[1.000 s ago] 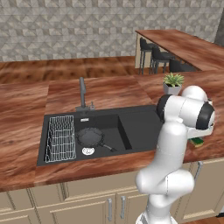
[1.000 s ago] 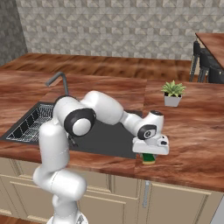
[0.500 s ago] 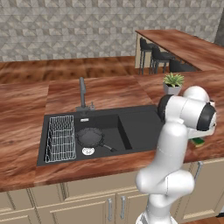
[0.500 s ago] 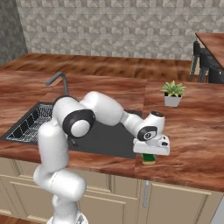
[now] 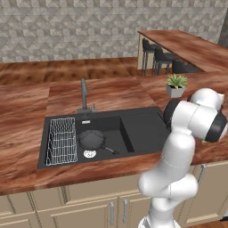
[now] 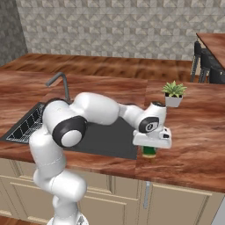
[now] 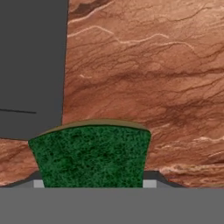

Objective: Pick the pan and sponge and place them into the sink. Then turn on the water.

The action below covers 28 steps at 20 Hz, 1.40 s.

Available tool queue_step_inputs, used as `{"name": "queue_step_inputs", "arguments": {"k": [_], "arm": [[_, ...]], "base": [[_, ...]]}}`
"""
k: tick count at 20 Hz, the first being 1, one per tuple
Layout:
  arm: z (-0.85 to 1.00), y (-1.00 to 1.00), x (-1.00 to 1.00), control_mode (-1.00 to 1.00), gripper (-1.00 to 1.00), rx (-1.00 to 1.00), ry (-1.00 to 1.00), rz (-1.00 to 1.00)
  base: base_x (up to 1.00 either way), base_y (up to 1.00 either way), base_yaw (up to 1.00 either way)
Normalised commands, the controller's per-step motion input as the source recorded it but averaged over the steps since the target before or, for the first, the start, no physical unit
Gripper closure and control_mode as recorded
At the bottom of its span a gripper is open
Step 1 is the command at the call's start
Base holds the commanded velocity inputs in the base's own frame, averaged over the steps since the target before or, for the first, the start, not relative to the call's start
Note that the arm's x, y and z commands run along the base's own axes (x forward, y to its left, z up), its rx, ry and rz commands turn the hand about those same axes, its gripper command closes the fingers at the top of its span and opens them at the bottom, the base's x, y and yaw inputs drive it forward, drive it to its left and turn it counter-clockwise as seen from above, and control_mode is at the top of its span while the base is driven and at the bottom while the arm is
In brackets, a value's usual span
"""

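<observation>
Unlabelled sponge [image 7: 89,157] between the tool's [image 6: 150,149] parted fingers; gripped.

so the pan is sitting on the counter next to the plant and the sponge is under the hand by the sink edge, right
Not quite. The pan is already in the sink basin, beside the wire rack, as the left base view shows. The rest holds: the sponge is held under the hand, just above the counter, by the sink edge.

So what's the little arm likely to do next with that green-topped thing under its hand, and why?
Probably put the small yellow sponge with the green face into the sink. The sponge is gripped between the fingers above the brown wooden counter, beside the black sink, while the small black frying pan is already in the basin.
</observation>
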Motion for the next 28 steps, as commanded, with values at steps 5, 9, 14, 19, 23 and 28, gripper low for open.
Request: {"name": "queue_step_inputs", "arguments": {"k": [5,9,14,19,23,28], "arm": [[0.60,0.35,-0.01,-1.00,1.00,0.00,0.00,0.00],[0.45,0.57,0.00,-1.00,1.00,0.00,0.00,0.00],[0.33,0.62,0.00,-1.00,1.00,0.00,-0.01,0.00],[0.29,0.62,0.00,-1.00,1.00,0.00,-0.02,0.00],[0.28,0.62,0.00,-1.00,1.00,0.00,-0.03,0.00],[0.24,0.62,0.00,-1.00,1.00,0.00,-0.07,0.00]], "base": [[0.00,0.00,0.00],[0.00,0.00,0.00],[0.00,0.00,0.00],[0.00,0.00,0.00],[0.00,0.00,0.00],[0.00,0.00,0.00]]}}
